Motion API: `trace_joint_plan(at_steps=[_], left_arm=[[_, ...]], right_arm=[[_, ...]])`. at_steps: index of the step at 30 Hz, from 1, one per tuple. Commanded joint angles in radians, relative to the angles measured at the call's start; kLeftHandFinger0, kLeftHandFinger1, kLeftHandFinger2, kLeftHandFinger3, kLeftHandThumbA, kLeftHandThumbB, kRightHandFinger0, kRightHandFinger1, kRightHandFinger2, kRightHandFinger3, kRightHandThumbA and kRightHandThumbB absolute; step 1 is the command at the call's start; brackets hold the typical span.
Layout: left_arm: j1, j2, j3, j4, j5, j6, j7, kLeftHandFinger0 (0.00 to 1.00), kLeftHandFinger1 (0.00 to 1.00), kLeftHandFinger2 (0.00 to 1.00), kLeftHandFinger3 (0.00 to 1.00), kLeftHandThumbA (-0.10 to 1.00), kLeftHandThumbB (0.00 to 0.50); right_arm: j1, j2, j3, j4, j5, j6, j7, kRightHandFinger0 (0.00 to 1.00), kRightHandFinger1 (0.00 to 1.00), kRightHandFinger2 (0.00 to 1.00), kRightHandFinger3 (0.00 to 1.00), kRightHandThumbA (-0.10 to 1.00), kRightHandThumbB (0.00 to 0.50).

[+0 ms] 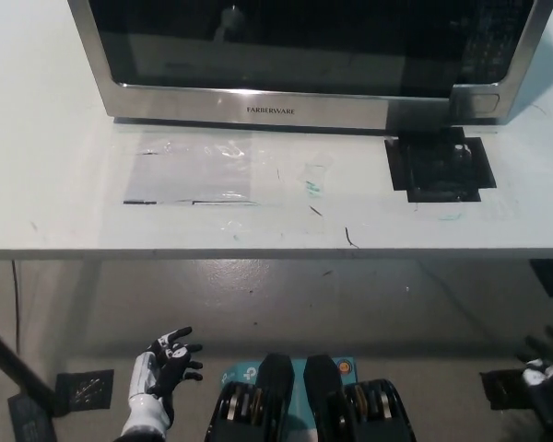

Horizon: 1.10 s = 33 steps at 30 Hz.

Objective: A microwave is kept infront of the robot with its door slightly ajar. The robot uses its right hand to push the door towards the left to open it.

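Door (pixel 276 46) of microwave (pixel 300 110) looks almost closed; push not begun. Right hand (pixel 546 373) low, well below table (pixel 55 184), finger state unclear. Left hand (pixel 166 364) likewise low, fingers spread, empty. You have whole opening left.

We count one Farberware microwave (pixel 295 57), one white desk (pixel 46 166), one black tape patch (pixel 440 168) on it, one clear plastic sheet (pixel 192 170). Two robot hands: one left hand (pixel 166 368), one right hand (pixel 546 368). Four dark floor patches (pixel 83 389).
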Motion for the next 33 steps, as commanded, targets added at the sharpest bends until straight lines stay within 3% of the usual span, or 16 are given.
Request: trace_joint_plan(at_steps=[1, 3, 7, 9, 12, 16, 21, 24, 26, 30, 33], left_arm=[[-0.027, -0.004, -0.004, -0.009, -0.009, -0.030, 0.020, 0.31, 0.32, 0.43, 0.55, 0.05, 0.000], [-0.026, -0.004, -0.004, -0.012, -0.012, -0.028, 0.015, 0.32, 0.32, 0.43, 0.56, 0.05, 0.000], [-0.029, 0.001, -0.005, -0.012, -0.006, -0.028, 0.023, 0.34, 0.33, 0.43, 0.55, 0.03, 0.000], [-0.031, 0.002, -0.005, -0.008, -0.009, -0.033, 0.018, 0.35, 0.33, 0.44, 0.55, 0.01, 0.000], [-0.023, 0.004, -0.005, -0.019, -0.009, -0.025, 0.018, 0.34, 0.33, 0.43, 0.55, 0.00, 0.000], [-0.019, 0.005, -0.004, -0.024, -0.012, -0.021, 0.017, 0.31, 0.31, 0.41, 0.53, 0.00, 0.000], [-0.008, 0.009, -0.012, -0.026, -0.006, -0.017, 0.008, 0.34, 0.34, 0.44, 0.55, 0.01, 0.000], [-0.009, 0.009, -0.012, -0.028, -0.005, -0.012, 0.013, 0.32, 0.32, 0.42, 0.53, 0.00, 0.000], [-0.010, 0.012, -0.015, -0.022, -0.002, -0.017, 0.012, 0.34, 0.34, 0.45, 0.55, 0.02, 0.000], [-0.012, 0.009, -0.012, -0.034, -0.003, -0.007, 0.019, 0.34, 0.33, 0.44, 0.54, 0.01, 0.000], [-0.014, 0.011, -0.016, -0.031, -0.002, -0.009, 0.014, 0.33, 0.33, 0.44, 0.55, 0.01, 0.000]], right_arm=[[0.005, -0.043, -0.011, -0.137, 0.003, 0.080, -0.015, 0.35, 0.57, 0.63, 0.77, 0.40, 0.255], [0.019, -0.059, -0.016, -0.204, 0.011, 0.119, -0.014, 0.33, 0.58, 0.63, 0.75, 0.42, 0.278], [0.032, -0.085, -0.021, -0.289, 0.027, 0.176, -0.011, 0.33, 0.59, 0.66, 0.78, 0.41, 0.275], [0.047, -0.115, -0.045, -0.385, 0.063, 0.206, -0.005, 0.33, 0.59, 0.68, 0.81, 0.48, 0.297], [0.032, -0.122, -0.060, -0.471, 0.106, 0.249, -0.014, 0.30, 0.58, 0.68, 0.79, 0.50, 0.329], [-0.016, -0.140, -0.052, -0.572, 0.139, 0.313, -0.011, 0.28, 0.56, 0.70, 0.82, 0.43, 0.269], [-0.097, -0.155, -0.044, -0.617, 0.146, 0.364, -0.020, 0.23, 0.53, 0.68, 0.80, 0.42, 0.264], [-0.191, -0.178, -0.030, -0.632, 0.155, 0.405, -0.017, 0.27, 0.55, 0.67, 0.81, 0.39, 0.221], [-0.309, -0.200, -0.015, -0.613, 0.143, 0.419, -0.017, 0.30, 0.56, 0.68, 0.81, 0.45, 0.250], [-0.432, -0.209, 0.003, -0.580, 0.111, 0.462, -0.038, 0.36, 0.55, 0.69, 0.83, 0.44, 0.254], [-0.514, -0.216, 0.016, -0.513, 0.100, 0.441, -0.030, 0.40, 0.59, 0.69, 0.83, 0.40, 0.200]])
